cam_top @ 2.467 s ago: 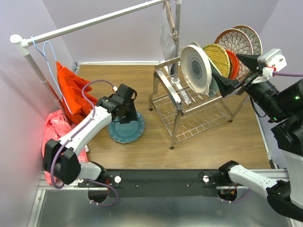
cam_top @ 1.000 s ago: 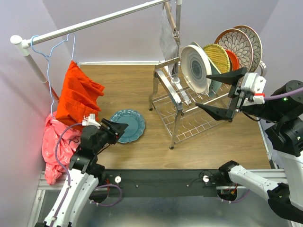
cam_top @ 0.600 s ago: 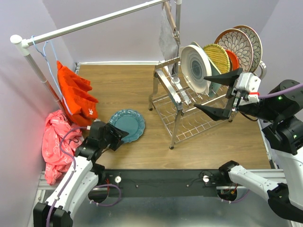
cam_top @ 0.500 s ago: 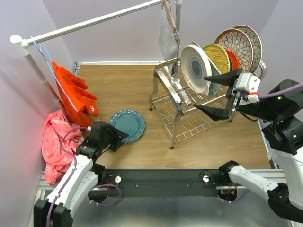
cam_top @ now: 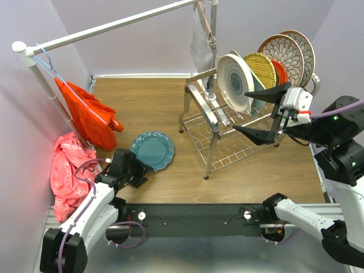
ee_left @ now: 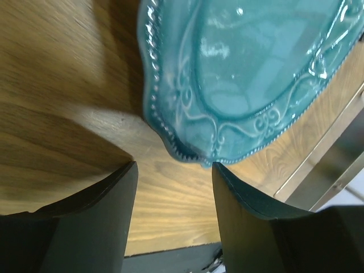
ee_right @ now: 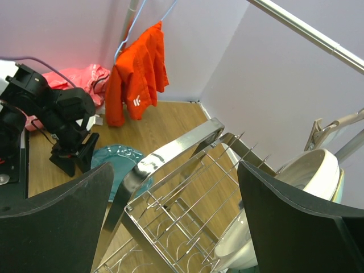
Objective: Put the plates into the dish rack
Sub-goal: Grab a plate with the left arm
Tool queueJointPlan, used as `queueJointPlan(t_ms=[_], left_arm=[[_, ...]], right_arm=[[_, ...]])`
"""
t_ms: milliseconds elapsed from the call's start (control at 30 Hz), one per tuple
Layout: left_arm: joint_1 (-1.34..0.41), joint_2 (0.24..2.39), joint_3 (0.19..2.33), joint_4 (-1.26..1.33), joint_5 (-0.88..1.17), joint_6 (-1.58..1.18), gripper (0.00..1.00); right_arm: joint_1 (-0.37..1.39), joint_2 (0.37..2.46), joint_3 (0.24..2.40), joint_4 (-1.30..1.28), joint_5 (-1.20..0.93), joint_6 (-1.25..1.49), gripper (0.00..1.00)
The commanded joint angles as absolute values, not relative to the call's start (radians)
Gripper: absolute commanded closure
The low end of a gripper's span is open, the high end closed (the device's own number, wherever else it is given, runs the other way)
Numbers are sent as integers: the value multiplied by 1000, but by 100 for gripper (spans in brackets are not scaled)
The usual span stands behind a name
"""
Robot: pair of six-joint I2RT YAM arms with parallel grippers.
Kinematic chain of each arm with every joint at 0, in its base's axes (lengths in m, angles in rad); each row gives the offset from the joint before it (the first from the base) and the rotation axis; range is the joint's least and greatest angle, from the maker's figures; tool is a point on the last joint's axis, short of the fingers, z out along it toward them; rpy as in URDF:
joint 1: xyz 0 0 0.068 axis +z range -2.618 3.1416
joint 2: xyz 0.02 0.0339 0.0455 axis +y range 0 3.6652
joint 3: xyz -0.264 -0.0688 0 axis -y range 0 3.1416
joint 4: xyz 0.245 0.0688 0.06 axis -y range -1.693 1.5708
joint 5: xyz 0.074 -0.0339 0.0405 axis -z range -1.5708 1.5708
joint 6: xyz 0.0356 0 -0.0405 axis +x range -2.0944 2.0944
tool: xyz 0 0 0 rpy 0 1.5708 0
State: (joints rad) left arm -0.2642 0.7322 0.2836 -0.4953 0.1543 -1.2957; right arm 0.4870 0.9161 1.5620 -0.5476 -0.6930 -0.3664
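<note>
In the overhead view the teal scalloped plate (cam_top: 152, 151) lies flat on the wooden tabletop (cam_top: 170, 102), left of centre in the frame and well apart from the dish rack (cam_top: 211, 149), which stands in the right half. The left gripper (cam_top: 141, 170) sits low at the plate's lower-left edge. The left wrist view shows its jaws released, with bare wood between the two dark fingers (ee_left: 102, 216). The plate's beaded rim reaches down to just above the gap and nothing is pinched. The right gripper (cam_top: 242, 111) hangs over the right side of the rack with its jaws spread wide and nothing between them. On the rack's upper tier, in the upper right of the frame, plates stand on edge in a row. The white-grey swirl plate (cam_top: 234, 79) is nearest the centre, then the yellow woven plate (cam_top: 260, 68), the orange plate (cam_top: 280, 77) and the two brown-rimmed floral plates (cam_top: 282, 50) at the far right. An orange garment (cam_top: 91, 116) hangs from the white rail (cam_top: 114, 25) at the left, above a pink cloth (cam_top: 65, 170).
</note>
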Motion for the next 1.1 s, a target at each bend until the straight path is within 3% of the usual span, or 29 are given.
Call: queueJointPlan(t_ms=[0,700,1067], left_arm=[[-268,762,256,-416,84,-1362,37],[-268,902,264,-127,8,-1460,48],[-268,977,223,124,-25,-1436,46]], right_arm=[[482,919,1569,-541,-678,-360,3],[482,930,1592,-537,-649,-374,2],[482,931,1592,-537,-632,-383,2]])
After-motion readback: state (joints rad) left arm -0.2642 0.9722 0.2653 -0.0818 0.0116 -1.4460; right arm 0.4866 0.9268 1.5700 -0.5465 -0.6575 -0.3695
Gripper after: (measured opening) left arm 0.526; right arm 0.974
